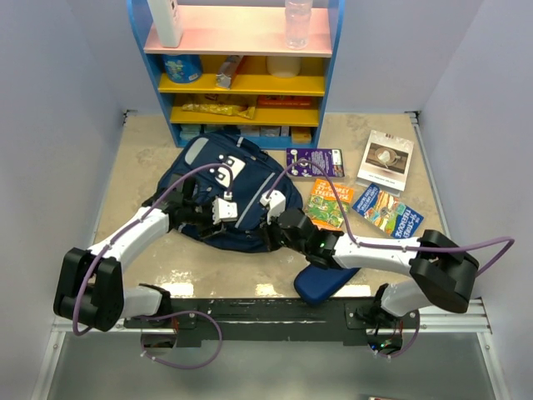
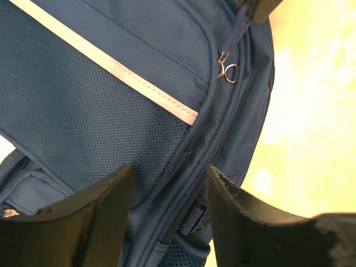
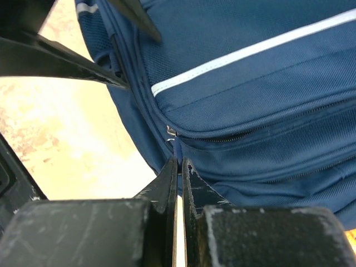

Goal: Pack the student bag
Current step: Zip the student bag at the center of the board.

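Observation:
The student bag (image 1: 218, 171), navy with a thin light stripe (image 2: 111, 67), lies flat mid-table. My right gripper (image 3: 179, 162) is at the bag's near right edge (image 3: 250, 94), shut on the blue fabric zipper pull (image 3: 176, 149) beyond its metal ring. In the left wrist view that same zipper pull (image 2: 236, 30) runs up from the ring (image 2: 227, 71) into the right gripper's tip. My left gripper (image 2: 169, 183) stands open just over the bag, its fingers (image 2: 105, 211) either side of the zipper seam (image 2: 194, 183). From above, the left gripper (image 1: 223, 208) and right gripper (image 1: 271, 204) sit close together on the bag's near side.
A blue shelf unit (image 1: 237, 75) with snacks and bottles stands behind the bag. Several books lie to the right: purple (image 1: 315, 161), white (image 1: 386, 158), orange-green (image 1: 329, 202), blue (image 1: 387, 211). A small dark blue zip case (image 1: 325, 282) lies under the right arm near the front rail.

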You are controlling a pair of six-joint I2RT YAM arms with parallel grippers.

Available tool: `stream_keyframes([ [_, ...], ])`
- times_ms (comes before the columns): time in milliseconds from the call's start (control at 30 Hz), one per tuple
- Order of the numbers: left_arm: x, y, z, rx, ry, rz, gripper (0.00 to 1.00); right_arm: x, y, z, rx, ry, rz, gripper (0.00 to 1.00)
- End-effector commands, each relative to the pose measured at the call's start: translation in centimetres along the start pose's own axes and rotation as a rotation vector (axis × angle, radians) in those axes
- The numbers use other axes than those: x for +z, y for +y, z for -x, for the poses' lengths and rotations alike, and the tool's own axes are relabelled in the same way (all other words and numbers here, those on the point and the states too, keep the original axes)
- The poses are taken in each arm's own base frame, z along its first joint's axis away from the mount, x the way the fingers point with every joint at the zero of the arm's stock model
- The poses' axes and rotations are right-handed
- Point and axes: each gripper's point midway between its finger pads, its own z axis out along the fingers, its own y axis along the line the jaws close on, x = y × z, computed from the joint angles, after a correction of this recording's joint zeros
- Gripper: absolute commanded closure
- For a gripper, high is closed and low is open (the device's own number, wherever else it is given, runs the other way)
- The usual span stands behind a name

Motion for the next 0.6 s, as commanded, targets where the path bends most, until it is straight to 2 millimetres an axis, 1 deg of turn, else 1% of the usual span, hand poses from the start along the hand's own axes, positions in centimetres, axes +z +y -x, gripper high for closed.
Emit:
stream_keyframes([
  [0,-0.3,0.5,3.5,0.046,-0.097,-0.026,0.38,-0.3,-0.6,0.1,0.030,-0.026,-0.021,1.00],
  [167,1.3,-0.7,4.5,0.095,-0.104,-0.076,0.33,0.2,0.5,0.1,0.061,-0.026,0.014,1.00],
  [200,1.8,-1.3,4.7,0.107,-0.103,-0.097,0.34,0.3,0.8,0.4,0.064,-0.031,0.019,1.00],
  [267,2.3,-1.9,4.2,0.134,-0.080,-0.111,0.39,0.4,1.0,0.4,0.068,-0.030,0.027,1.00],
  [300,2.7,-2.4,4.0,0.150,-0.068,-0.124,0.48,0.4,1.2,0.7,0.070,-0.033,0.030,1.00],
  [333,2.8,-2.3,3.5,0.171,-0.044,-0.113,0.53,0.4,1.2,0.9,0.071,-0.037,0.030,1.00],
  [367,3.0,-2.5,3.0,0.177,-0.029,-0.115,0.58,0.3,1.2,0.9,0.069,-0.034,0.029,1.00],
  [400,3.0,-2.4,2.8,0.184,-0.021,-0.107,0.68,0.3,1.3,1.1,0.069,-0.038,0.030,1.00],
  [433,3.0,-2.2,2.5,0.190,-0.004,-0.097,0.73,0.3,1.2,1.2,0.067,-0.039,0.027,1.00],
  [467,3.0,-2.1,2.2,0.193,0.006,-0.091,0.83,0.2,1.2,1.3,0.066,-0.038,0.027,1.00],
  [567,2.9,-1.5,2.1,0.200,0.020,-0.061,0.99,-0.1,0.8,1.4,0.058,-0.038,0.009,1.00],
])
